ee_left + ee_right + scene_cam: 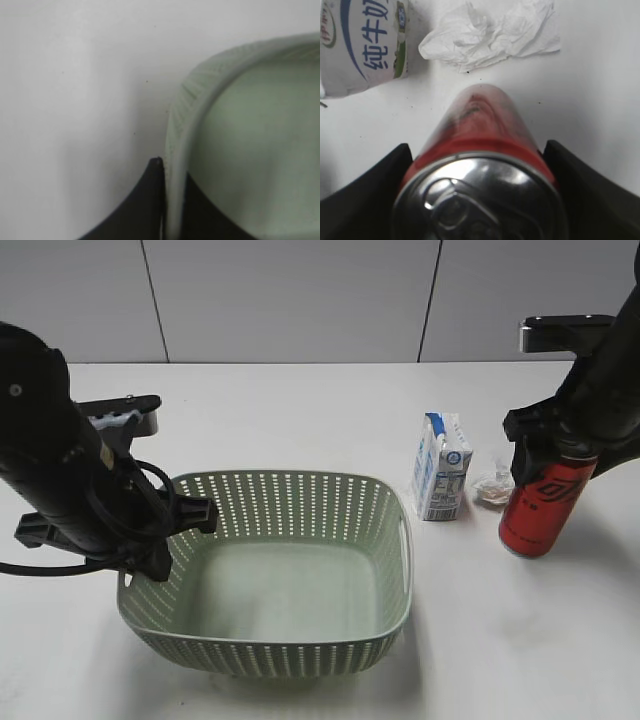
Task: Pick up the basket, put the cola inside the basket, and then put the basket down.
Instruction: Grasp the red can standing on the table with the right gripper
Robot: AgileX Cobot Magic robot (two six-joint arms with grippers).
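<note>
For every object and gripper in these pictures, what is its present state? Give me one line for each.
basket: upright, empty, left rim held by the left gripper.
cola: upright, unopened, top between the right gripper's open fingers; lifted or not, unclear.
milk carton: standing upright on the table, untouched.
crumpled tissue: lying loose on the table behind the can.
left gripper: shut on the basket rim.
right gripper: open around the cola, closing.

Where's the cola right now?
In the exterior view the cola is on the right, between the right gripper's open fingers, beside the milk carton, outside the basket.
</note>
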